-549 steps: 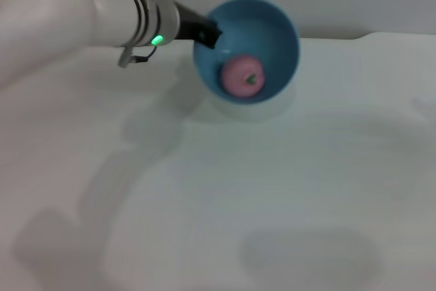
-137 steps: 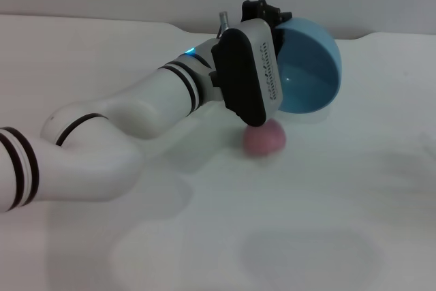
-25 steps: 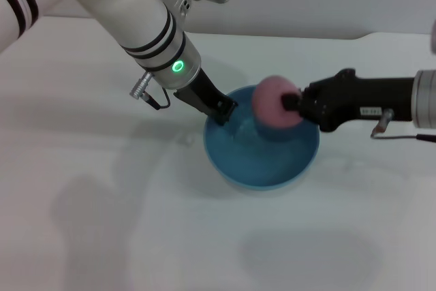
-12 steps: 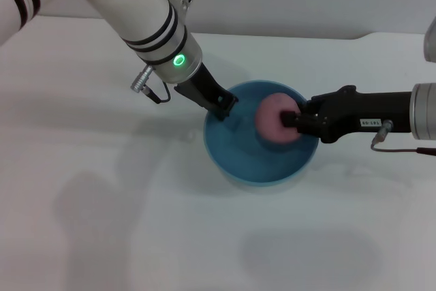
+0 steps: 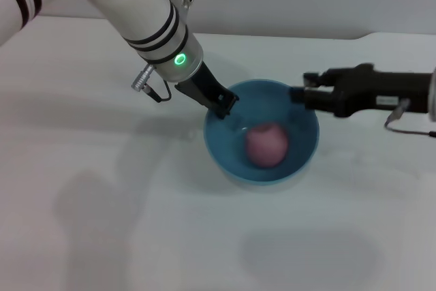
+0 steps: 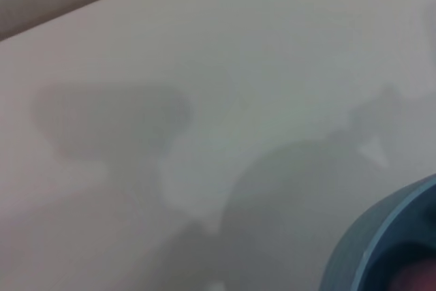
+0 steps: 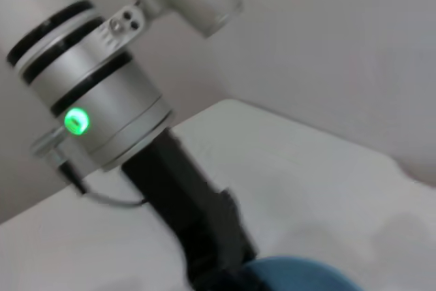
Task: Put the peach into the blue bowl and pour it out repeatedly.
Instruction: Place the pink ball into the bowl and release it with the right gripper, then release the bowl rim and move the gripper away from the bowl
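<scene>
Your left gripper point(image 5: 225, 105) comes down from the upper left of the head view and is clamped on the far-left rim of the blue bowl point(image 5: 225, 158), its dark fingers closed over the rim edge. The bowl sits upright on the white table point(image 5: 102, 223), its opening facing up, directly below and to the right of that gripper. The peach point(image 5: 266, 145) lies loose on the bowl's floor, a little to the right of centre, below and to the left of your right gripper point(image 5: 304, 93). It looks nearly round, so no clear long axis or stem direction can be made out. Your right gripper reaches in level from the right and hovers just above the bowl's far-right rim, its two fingers parted and holding nothing. In the left wrist view, part of the bowl shows against the table, with a bit of the pink peach inside it. In the right wrist view, you see the left arm point(image 7: 102, 114) with a green light, reaching down to the bowl's rim.
</scene>
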Controlling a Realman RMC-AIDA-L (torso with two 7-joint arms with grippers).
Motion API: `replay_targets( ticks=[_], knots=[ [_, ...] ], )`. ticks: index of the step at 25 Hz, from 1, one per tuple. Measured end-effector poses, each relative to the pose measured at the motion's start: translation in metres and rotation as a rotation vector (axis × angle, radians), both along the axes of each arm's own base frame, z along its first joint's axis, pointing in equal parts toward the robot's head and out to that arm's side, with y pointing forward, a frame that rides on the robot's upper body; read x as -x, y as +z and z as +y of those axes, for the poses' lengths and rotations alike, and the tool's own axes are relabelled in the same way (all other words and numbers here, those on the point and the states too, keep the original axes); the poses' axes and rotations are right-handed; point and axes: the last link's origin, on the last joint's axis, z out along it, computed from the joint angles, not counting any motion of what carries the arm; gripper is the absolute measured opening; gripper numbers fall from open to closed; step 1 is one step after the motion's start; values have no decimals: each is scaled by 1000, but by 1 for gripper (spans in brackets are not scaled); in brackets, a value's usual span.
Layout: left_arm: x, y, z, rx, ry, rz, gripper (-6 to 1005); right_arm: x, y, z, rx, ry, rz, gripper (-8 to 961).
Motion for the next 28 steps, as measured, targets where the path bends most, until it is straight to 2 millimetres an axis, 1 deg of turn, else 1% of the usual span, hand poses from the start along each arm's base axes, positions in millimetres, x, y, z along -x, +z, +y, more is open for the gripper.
replay_targets(
  ticks=[3, 7, 10, 14, 19, 28],
  knots=[
    [-2, -2, -1, 8, -10, 6, 17, -10, 16, 6, -70, -61, 51, 453],
    [-6, -11, -3, 17, -49, 20, 20, -41, 42, 8, -185, -204, 155, 452],
    [-6, -20, -4, 12, -84, 23, 22, -67, 55, 3, -259, -290, 224, 452],
    [-3, -29, -6, 17, -80, 15, 24, -91, 60, -10, -324, -349, 269, 452],
    [5, -36, -9, 34, -77, 43, 27, -100, 60, -15, -339, -381, 289, 451],
    [13, -42, -17, 65, -53, 54, 33, -99, 59, -12, -341, -384, 288, 450]
  ],
)
